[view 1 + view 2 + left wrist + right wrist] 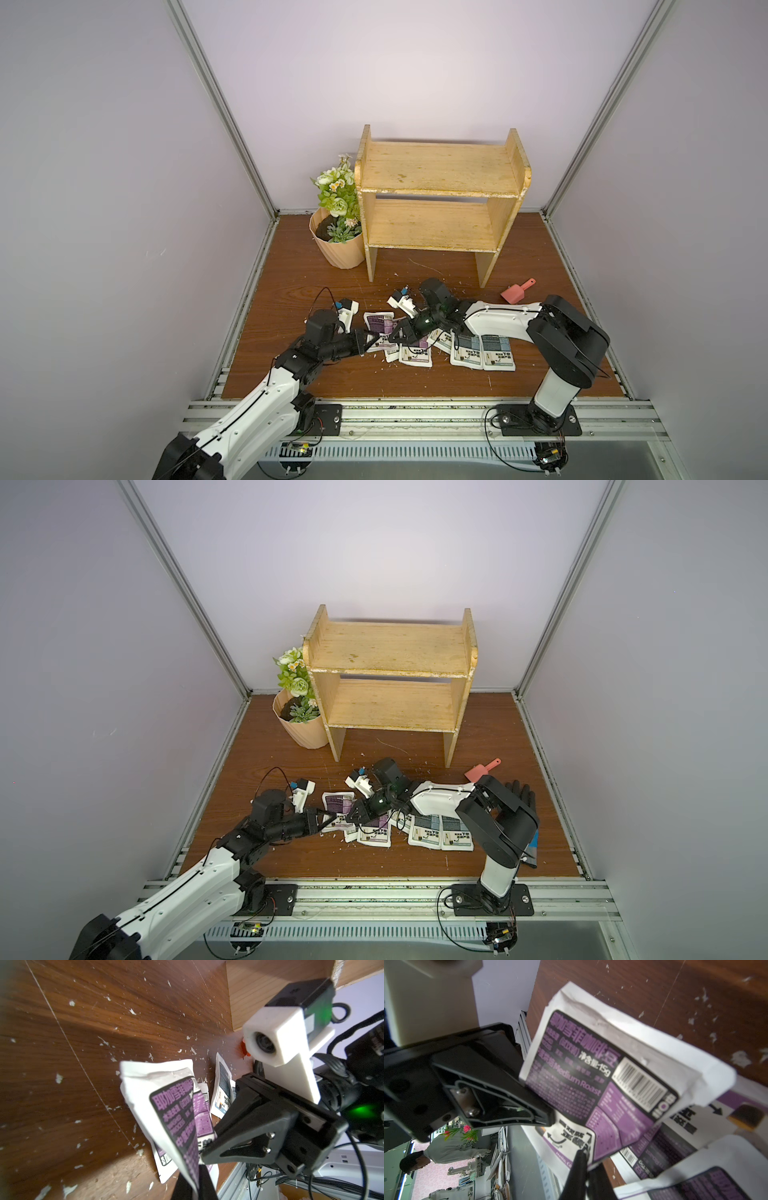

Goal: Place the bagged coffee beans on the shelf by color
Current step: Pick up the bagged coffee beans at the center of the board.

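Note:
Both grippers pinch one purple-blocked pouch of coffee beans [379,322] [337,802] just above the brown table, in front of the shelf. My left gripper [197,1184] [374,338] is shut on one edge of that pouch [172,1105]. My right gripper [588,1169] [397,332] is shut on a corner of the same pouch [591,1076]. Other purple pouches [415,355] lie flat under the grippers. Two grey-blue pouches [496,353] lie side by side to the right, partly under the right arm. Both boards of the yellowish wooden shelf [440,170] [390,650] are bare.
A ribbed peach flowerpot [338,245] with flowers stands against the shelf's left side. A pink scoop [517,291] lies right of the shelf's leg, and a black glove [521,796] lies behind the right arm. White scraps litter the table. An aluminium rail [415,411] runs along the front.

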Controlling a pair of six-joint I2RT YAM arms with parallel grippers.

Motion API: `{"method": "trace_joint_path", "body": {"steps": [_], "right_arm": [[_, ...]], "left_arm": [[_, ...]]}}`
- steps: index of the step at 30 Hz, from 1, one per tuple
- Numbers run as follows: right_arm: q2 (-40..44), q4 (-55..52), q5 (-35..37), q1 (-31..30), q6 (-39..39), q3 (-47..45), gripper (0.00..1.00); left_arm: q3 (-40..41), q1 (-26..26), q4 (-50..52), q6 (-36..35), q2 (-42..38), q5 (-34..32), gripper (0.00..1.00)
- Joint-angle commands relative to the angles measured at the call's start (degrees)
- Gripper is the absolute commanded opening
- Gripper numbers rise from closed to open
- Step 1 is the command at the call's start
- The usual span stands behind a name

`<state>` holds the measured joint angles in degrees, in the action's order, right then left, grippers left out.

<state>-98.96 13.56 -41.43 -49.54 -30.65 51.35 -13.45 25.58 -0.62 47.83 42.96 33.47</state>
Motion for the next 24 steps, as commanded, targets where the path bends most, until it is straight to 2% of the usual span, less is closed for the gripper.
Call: {"method": "trace_joint_path", "body": {"steps": [1, 4, 7, 12, 20, 24], "right_arm": [[5.0, 0.5, -1.3, -0.9, 2.8, 4.4, 0.16], [7.7, -2.2, 0.4, -0.9, 3.6, 5.8, 0.41], [11.8, -2.5, 1.6, -0.9, 4.4, 6.2, 0.5], [17.2, -2.0, 3.1, -0.8, 4.9, 7.6, 0.51], [21.9, -1.5, 7.1, 0.2, 5.3, 11.9, 0.51], [24.8, 2.4, 10.4, 1.3, 3.0, 12.1, 0.5]], "left_arm": [[-2.7, -0.1, 3.0, -2.3, -2.1, -1.3, 0.0], [-5.0, -0.1, 5.1, -3.5, -4.4, -3.3, 0.0], [-7.7, -0.1, 4.1, -4.0, -7.2, -4.3, 0.0], [-12.3, -0.1, -4.3, -1.2, -8.7, -0.6, 0.0], [-21.7, 0.7, -14.8, 1.6, -2.9, 7.1, 0.0], [-26.5, 2.9, -15.9, 0.3, 0.2, 7.9, 0.0]]}}
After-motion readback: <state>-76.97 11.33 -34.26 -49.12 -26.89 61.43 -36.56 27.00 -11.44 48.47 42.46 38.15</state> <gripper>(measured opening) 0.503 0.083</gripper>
